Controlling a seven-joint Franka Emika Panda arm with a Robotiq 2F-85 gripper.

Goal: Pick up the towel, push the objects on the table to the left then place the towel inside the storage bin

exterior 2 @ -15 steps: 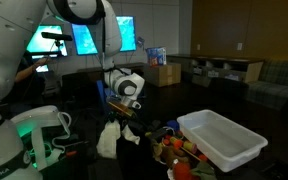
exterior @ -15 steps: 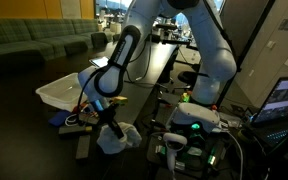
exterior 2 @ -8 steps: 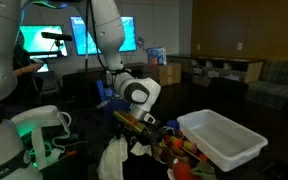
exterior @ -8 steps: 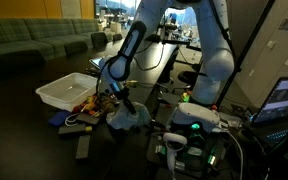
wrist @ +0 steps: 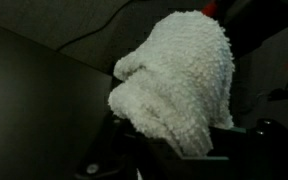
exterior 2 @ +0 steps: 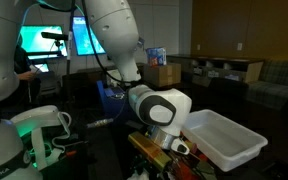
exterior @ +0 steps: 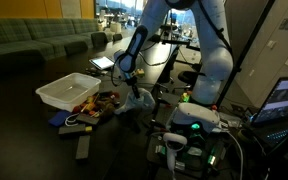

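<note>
The towel (wrist: 179, 80), a fluffy whitish cloth, fills the wrist view and bulges up out of my gripper (wrist: 174, 142), which is shut on its lower end. In an exterior view the towel (exterior: 137, 102) hangs low over the dark table (exterior: 29, 125), just right of the heap of small mixed objects (exterior: 92, 108). The translucent white storage bin (exterior: 69, 92) lies beyond the heap. From the opposite side the bulky wrist and gripper (exterior 2: 156, 152) hide the towel; the bin (exterior 2: 224, 140) lies to its right, with some objects (exterior 2: 189, 150) by it.
A flat tablet-like device (exterior: 102, 62) lies behind the bin. A dark oblong item (exterior: 82, 147) lies alone near the table's front. A green-lit robot base (exterior: 194, 118) and cables stand close on the right. Lit monitors (exterior 2: 84, 35) and boxes (exterior 2: 164, 72) stand behind.
The arm has carried the towel away from the table's front edge, past the heap toward the robot base. Seen from the opposite side, the wrist swung closer and now covers the towel.
</note>
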